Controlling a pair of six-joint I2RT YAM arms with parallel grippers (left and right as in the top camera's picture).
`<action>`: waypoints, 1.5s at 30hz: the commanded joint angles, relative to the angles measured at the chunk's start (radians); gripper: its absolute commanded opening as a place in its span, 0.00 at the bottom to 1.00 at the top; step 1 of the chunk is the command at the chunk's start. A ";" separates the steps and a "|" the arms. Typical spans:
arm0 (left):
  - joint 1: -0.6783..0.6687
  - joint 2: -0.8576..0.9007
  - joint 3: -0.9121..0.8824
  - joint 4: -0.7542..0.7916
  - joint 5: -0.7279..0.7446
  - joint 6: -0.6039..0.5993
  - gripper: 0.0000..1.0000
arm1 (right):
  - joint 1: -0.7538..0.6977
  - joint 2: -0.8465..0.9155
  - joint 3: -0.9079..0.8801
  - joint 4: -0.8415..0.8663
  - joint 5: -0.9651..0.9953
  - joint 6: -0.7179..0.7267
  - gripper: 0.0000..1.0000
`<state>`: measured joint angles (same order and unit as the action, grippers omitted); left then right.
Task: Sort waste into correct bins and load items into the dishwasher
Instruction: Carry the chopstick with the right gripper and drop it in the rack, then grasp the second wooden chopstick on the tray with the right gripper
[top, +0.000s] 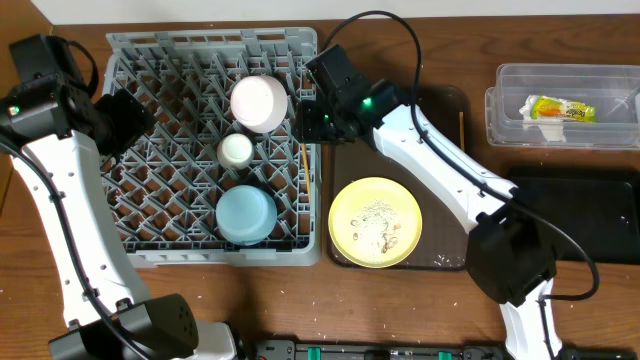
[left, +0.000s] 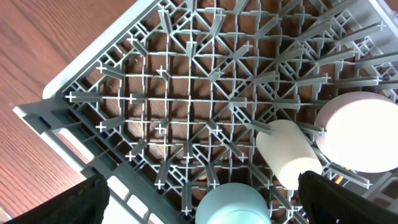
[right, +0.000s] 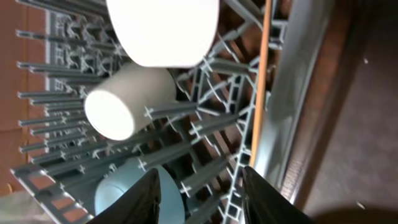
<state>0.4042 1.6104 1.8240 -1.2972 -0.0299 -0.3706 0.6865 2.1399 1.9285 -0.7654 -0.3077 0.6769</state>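
Note:
The grey dish rack (top: 200, 42) holds a white bowl (top: 259, 103), a small white cup (top: 236, 150), a light blue bowl (top: 246, 214) and a chopstick (top: 304, 165) by its right wall. My right gripper (top: 305, 120) is open and empty above that wall; its wrist view shows the chopstick (right: 261, 87), cup (right: 127, 102) and blue bowl (right: 124, 193) between and beyond the fingers (right: 202, 196). My left gripper (top: 125, 125) is open and empty over the rack's left part (left: 214, 202). A yellow plate (top: 375, 221) carries pale crumbs. The snack packet (top: 560, 109) lies in the clear tub (top: 520, 110).
The plate sits on a dark brown tray (top: 345, 160) right of the rack. A second chopstick (top: 461, 125) lies at the tray's far right edge. The black bin (top: 600, 220) is at the right, below the tub. No crumpled paper shows clearly.

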 joint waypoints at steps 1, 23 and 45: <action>0.003 0.003 0.008 0.000 -0.008 -0.009 0.98 | -0.055 -0.055 -0.003 -0.051 -0.001 -0.071 0.44; 0.003 0.003 0.008 0.000 -0.008 -0.009 0.98 | -0.410 -0.099 -0.314 -0.295 0.327 -0.330 0.96; 0.003 0.003 0.008 0.000 -0.008 -0.009 0.98 | -0.452 -0.084 -0.485 -0.105 0.279 -0.544 0.88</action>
<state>0.4042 1.6104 1.8240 -1.2972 -0.0299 -0.3706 0.2523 2.0396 1.4498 -0.8696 -0.0078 0.1711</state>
